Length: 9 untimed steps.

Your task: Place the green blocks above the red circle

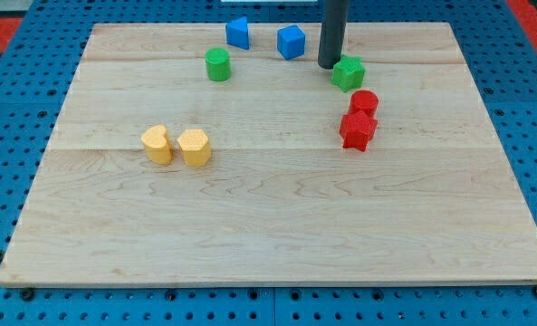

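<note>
Down near the view's top, my tip (329, 65) is a bare rod end with nothing to spread or pinch, sitting just left of the green star-shaped block (348, 73), about touching it. That block lies just above the red circle (364, 102), which touches the red star-shaped block (358, 130) below it. The green cylinder (218, 65) stands well left of the red circle, apart from my tip

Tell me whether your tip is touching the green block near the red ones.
Cannot tell. In the camera view my tip ends right at the upper left edge of the green star-shaped block, with no board showing between them, but contact itself is not plainly visible.
</note>
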### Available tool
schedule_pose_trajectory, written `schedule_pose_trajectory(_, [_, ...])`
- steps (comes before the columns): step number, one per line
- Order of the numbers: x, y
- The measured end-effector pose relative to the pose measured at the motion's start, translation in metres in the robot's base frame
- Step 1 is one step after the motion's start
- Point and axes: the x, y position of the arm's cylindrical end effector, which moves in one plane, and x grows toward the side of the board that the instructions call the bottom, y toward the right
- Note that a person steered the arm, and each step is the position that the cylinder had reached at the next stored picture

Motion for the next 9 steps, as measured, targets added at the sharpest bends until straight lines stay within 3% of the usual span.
schedule_pose_trajectory(2, [0.025, 0.000])
schedule_pose_trajectory(3, [0.034, -0.050])
schedule_pose_trajectory(4, [0.072, -0.154])
schedule_pose_trajectory(5, [0.055, -0.233])
schedule_pose_trajectory(6, [0.003, -0.214])
schedule_pose_trajectory(9, [-0.003, -0.049])
